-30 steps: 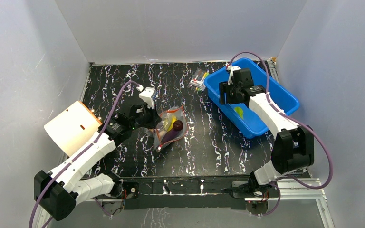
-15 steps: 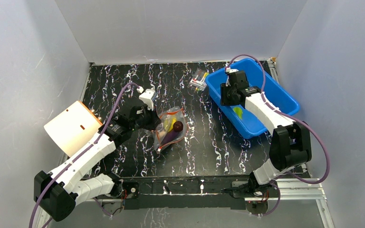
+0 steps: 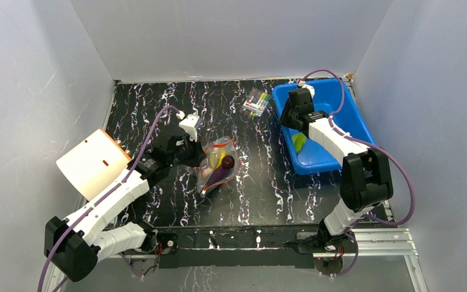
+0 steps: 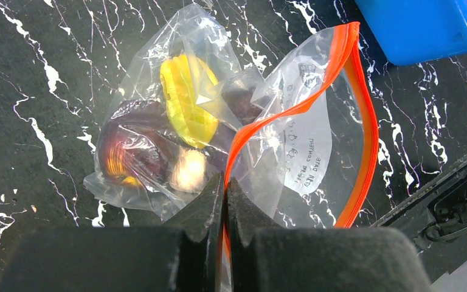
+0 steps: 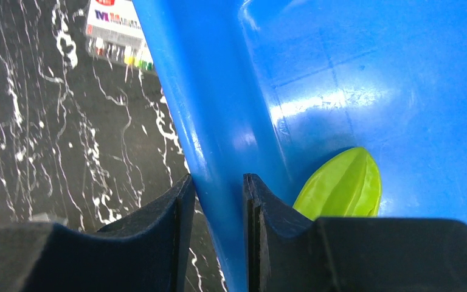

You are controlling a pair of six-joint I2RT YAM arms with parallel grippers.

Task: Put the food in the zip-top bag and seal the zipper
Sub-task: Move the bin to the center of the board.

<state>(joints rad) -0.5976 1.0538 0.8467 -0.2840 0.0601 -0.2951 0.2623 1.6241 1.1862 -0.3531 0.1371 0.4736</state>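
The clear zip-top bag (image 3: pixel 219 163) lies on the black marbled table, left of centre. Inside it are a yellow oval piece (image 4: pixel 185 97), a dark purple eggplant (image 4: pixel 127 146) and a beige piece (image 4: pixel 188 171). My left gripper (image 4: pixel 225 182) is shut on the bag's red-orange zipper (image 4: pixel 365 121) at one end, and the mouth gapes open. My left gripper also shows in the top view (image 3: pixel 197 152). My right gripper (image 5: pixel 219 182) straddles and pinches the left wall of the blue bin (image 5: pixel 219 109). A green piece (image 5: pixel 343 182) lies inside the bin.
A small clear packet of colourful sticks (image 3: pixel 255 102) lies at the back, just left of the blue bin (image 3: pixel 340 121). An orange-and-white box (image 3: pixel 91 163) stands at the left edge beside my left arm. Grey walls enclose the table.
My right gripper has moved slightly back, and the blue bin has turned with it. The left arm and bag have not moved.
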